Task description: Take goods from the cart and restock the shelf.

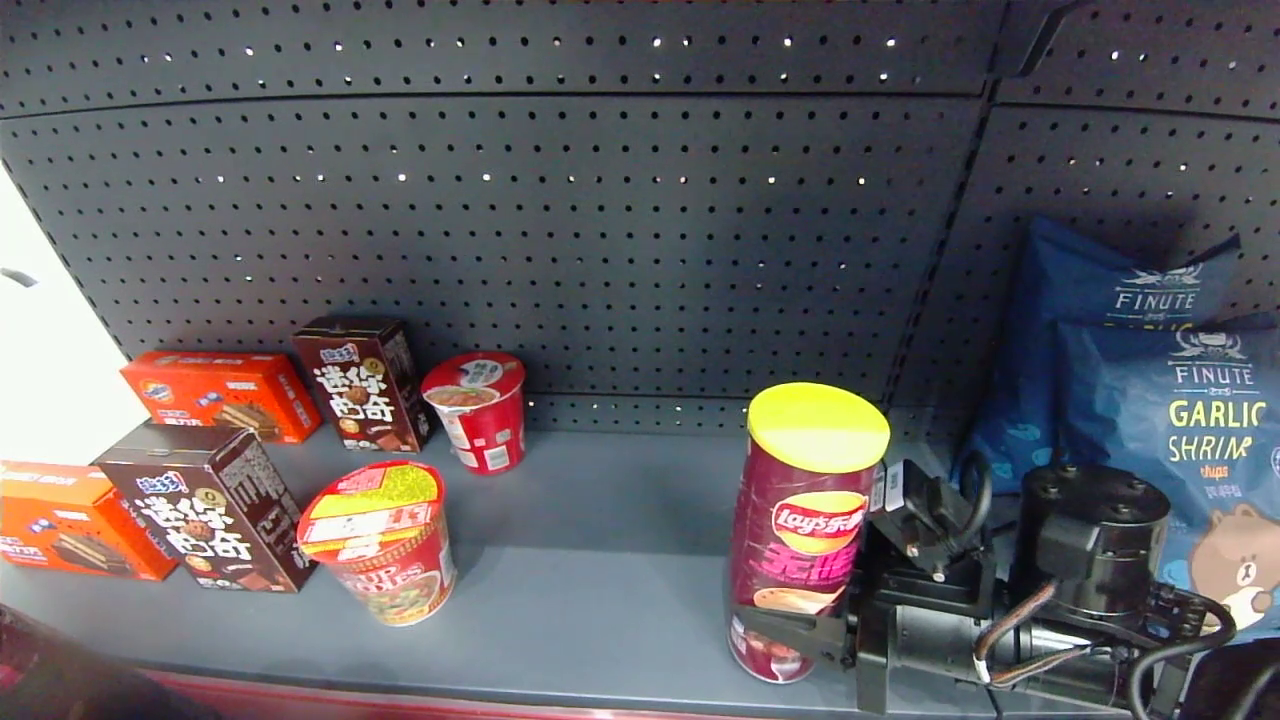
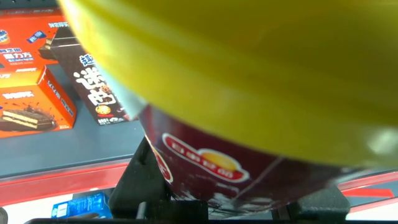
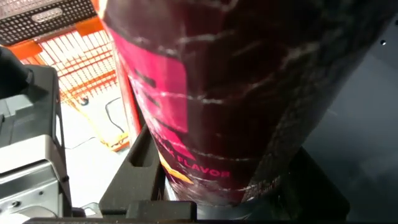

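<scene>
I see my right gripper [image 1: 800, 625] closed around a tall maroon cardboard crisp can with a yellow plastic lid [image 1: 812, 500], upright on the grey metal shelf [image 1: 600, 560] at five o'clock, while my left gripper [image 2: 230, 202] clamps a second such can [image 2: 205, 165].

shelf [image 1: 600, 560]: grey board with a dark pegboard back
far left row: far orange box [image 1: 222, 393] lying flat, far brown box [image 1: 362, 395] upright, far cup [image 1: 477, 410], left to right
near left row: near orange box [image 1: 70, 520], near brown box [image 1: 210, 505], near cup [image 1: 385, 540], close together
far right: blue bags [image 1: 1150, 400], one before the other, against the back
near right: can [image 1: 805, 530], upright, yellow lid; base contact unclear
</scene>
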Controlling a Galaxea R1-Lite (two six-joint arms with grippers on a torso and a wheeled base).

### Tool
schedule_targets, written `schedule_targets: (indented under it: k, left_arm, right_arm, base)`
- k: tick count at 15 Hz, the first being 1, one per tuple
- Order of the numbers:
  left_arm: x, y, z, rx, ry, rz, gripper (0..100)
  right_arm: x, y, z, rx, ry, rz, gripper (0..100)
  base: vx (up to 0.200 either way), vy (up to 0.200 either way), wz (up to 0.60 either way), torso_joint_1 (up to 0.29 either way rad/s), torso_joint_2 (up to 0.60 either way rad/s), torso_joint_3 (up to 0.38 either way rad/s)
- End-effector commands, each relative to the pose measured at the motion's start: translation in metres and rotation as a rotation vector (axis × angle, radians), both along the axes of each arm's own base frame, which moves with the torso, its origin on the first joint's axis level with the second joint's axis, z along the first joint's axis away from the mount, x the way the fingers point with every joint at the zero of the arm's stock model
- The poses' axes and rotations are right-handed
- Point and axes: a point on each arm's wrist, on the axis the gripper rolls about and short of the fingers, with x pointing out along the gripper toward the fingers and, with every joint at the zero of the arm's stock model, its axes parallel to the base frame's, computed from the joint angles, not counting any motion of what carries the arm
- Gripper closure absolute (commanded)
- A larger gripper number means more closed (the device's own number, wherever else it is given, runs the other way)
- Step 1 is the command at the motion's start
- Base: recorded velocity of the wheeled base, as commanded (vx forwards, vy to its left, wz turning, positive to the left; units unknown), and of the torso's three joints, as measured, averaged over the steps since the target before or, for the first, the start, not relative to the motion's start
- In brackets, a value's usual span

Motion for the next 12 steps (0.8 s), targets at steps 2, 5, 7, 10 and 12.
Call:
schedule_targets:
  k: [2,5,7,10,12]
  left_arm:
    - [0.001,0.0,-0.001,0.0,0.006,0.0,100]
    - [0.001,0.0,-0.003,0.0,0.011,0.0,100]
    - [0.0,0.0,-0.004,0.0,0.013,0.0,100]
    - [0.0,0.0,-0.005,0.0,0.016,0.0,100]
    - [0.0,0.0,-0.005,0.0,0.013,0.0,100]
  right_arm:
    - [0.005,0.003,-0.009,-0.016,0.021,-0.002,100]
    - [0.008,0.005,-0.014,-0.023,0.03,-0.002,100]
    - [0.011,0.007,-0.015,-0.013,0.017,-0.002,100]
    - [0.01,0.001,-0.013,-0.011,0.02,-0.021,0]
    - [0.009,-0.005,-0.011,-0.006,0.014,-0.036,0]
  base:
    - [0.0,0.0,0.0,0.0,0.0,0.0]
    - [0.0,0.0,0.0,0.0,0.0,0.0]
    - [0.0,0.0,0.0,0.0,0.0,0.0]
    - [0.0,0.0,0.0,0.0,0.0,0.0]
    - [0.0,0.0,0.0,0.0,0.0,0.0]
